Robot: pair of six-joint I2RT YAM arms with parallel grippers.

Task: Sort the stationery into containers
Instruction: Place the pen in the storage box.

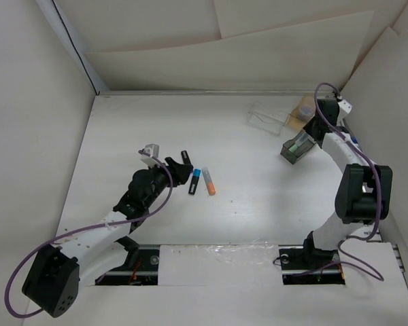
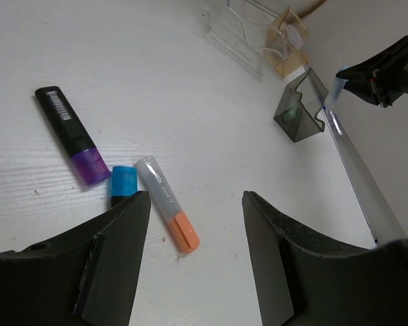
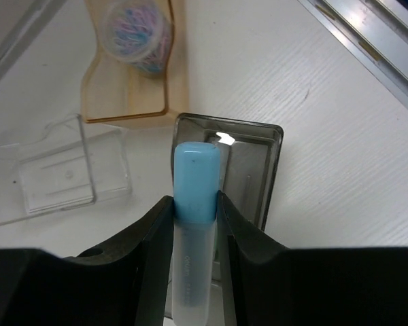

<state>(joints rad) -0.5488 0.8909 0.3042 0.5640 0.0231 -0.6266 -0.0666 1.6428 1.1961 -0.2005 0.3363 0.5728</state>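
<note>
My right gripper point(image 3: 196, 209) is shut on a pale marker with a light-blue cap point(image 3: 196, 180) and holds it upright over the smoky dark grey box point(image 3: 251, 170). That box point(image 1: 296, 150) holds a green-ended marker point(image 1: 298, 145). The clear box point(image 1: 266, 117) and the tan-orange box point(image 1: 298, 121) lie behind it. My left gripper point(image 2: 194, 204) is open and empty, well above the table. Just ahead of it lie a black marker with a purple end point(image 2: 71, 136), a blue-capped marker point(image 2: 123, 182) and a grey marker with an orange end point(image 2: 167, 204), the last lying well below the fingers.
A small tub of coloured clips point(image 3: 139, 30) sits in the tan-orange box point(image 3: 132, 95). A metal rail point(image 3: 374, 41) runs along the right table edge. White walls close in the back and sides. The right arm point(image 2: 387, 68) hangs above the boxes.
</note>
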